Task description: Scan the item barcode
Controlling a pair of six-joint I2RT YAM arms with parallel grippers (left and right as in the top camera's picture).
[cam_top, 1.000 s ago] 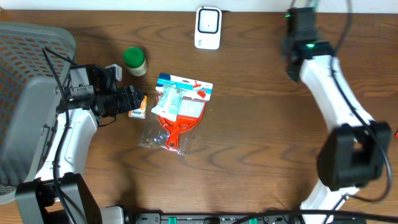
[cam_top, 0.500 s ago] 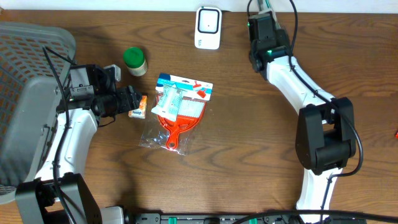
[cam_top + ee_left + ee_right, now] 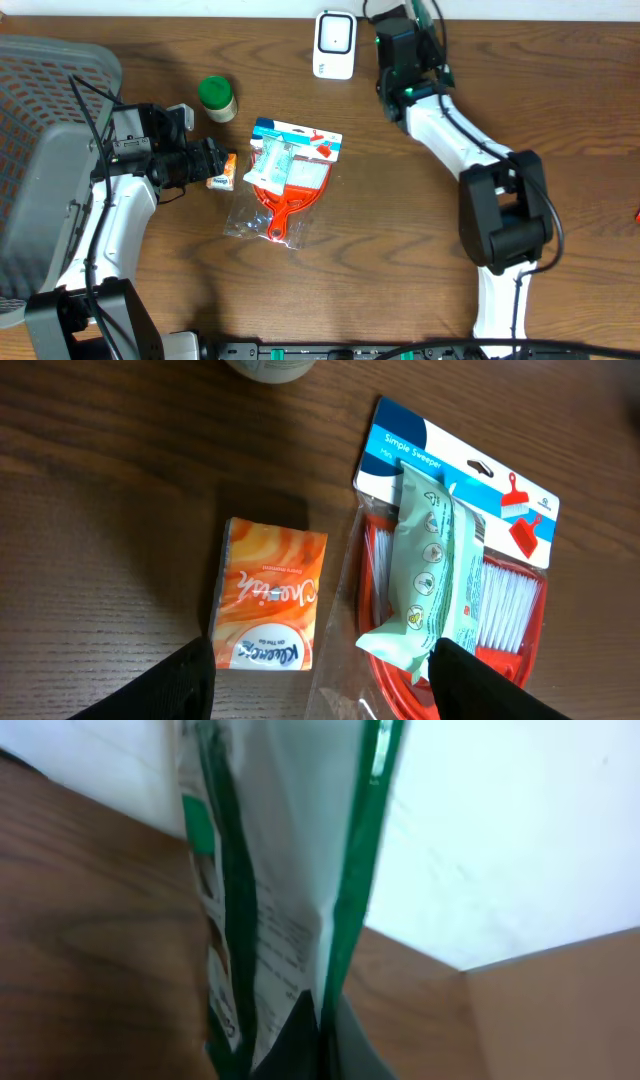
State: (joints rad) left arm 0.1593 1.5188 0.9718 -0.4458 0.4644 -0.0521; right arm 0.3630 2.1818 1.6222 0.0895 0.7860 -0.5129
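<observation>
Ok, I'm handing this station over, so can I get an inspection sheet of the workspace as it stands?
Surface: brown wooden table, no spills seen.
Job's things: white scanner at the far edge; green-and-white packet held up near it.
Clutter: green-lidded jar; orange tissue pack; sweeper pack with a pale green pouch lying on it.
Grippers: left gripper open, over the tissue pack; right gripper shut on the packet.
Cables: black cables along the left arm.
Surroundings: grey mesh basket at the table's left; white wall behind.
</observation>
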